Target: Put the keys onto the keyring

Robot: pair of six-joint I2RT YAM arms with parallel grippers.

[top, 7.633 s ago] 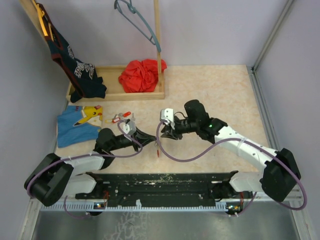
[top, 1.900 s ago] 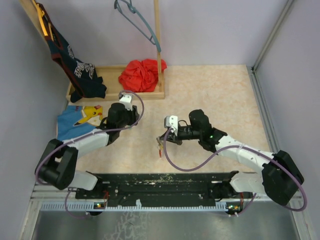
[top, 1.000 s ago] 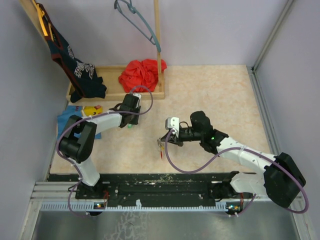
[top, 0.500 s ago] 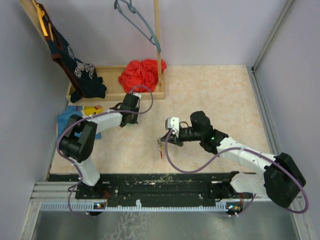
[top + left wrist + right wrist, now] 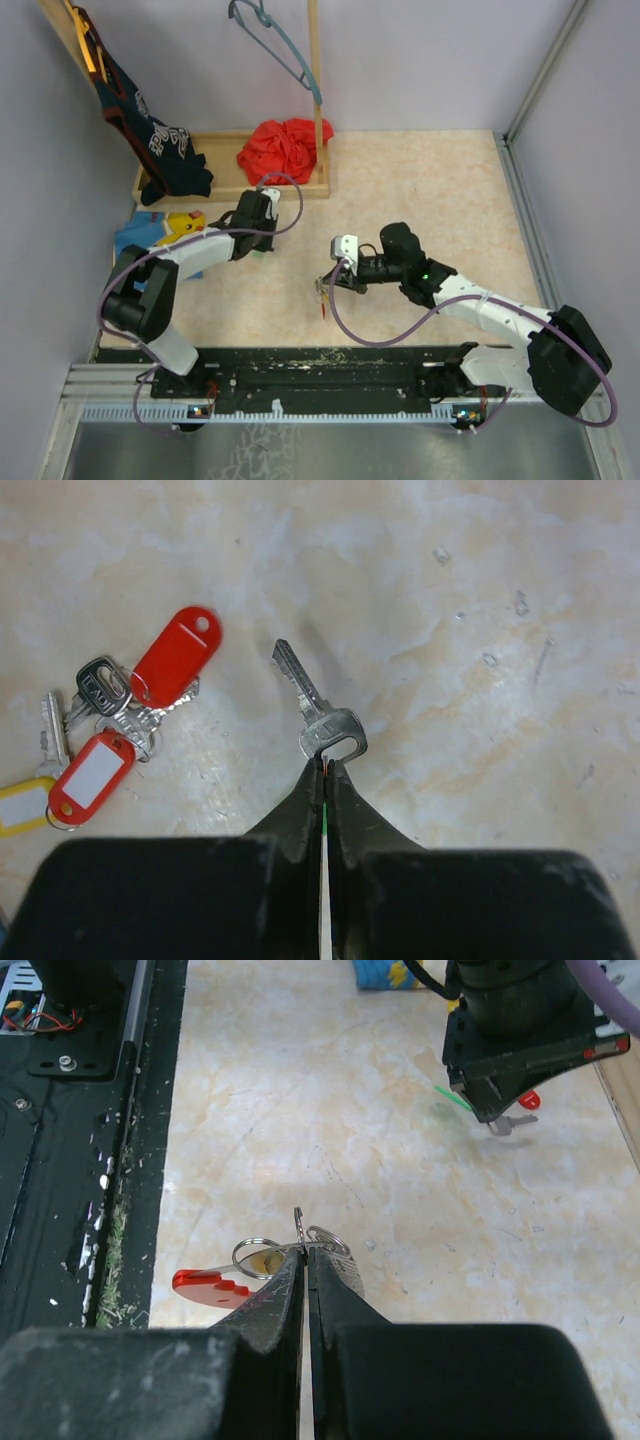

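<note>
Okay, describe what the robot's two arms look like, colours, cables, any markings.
Both the left arm and right arm have white links with black joints, and a purple cable loops along each. The right one shows a green light. The left end effector and right end effector have black, tapering fingers.

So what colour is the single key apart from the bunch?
Silver; the key shows best in the left wrist view.
</note>
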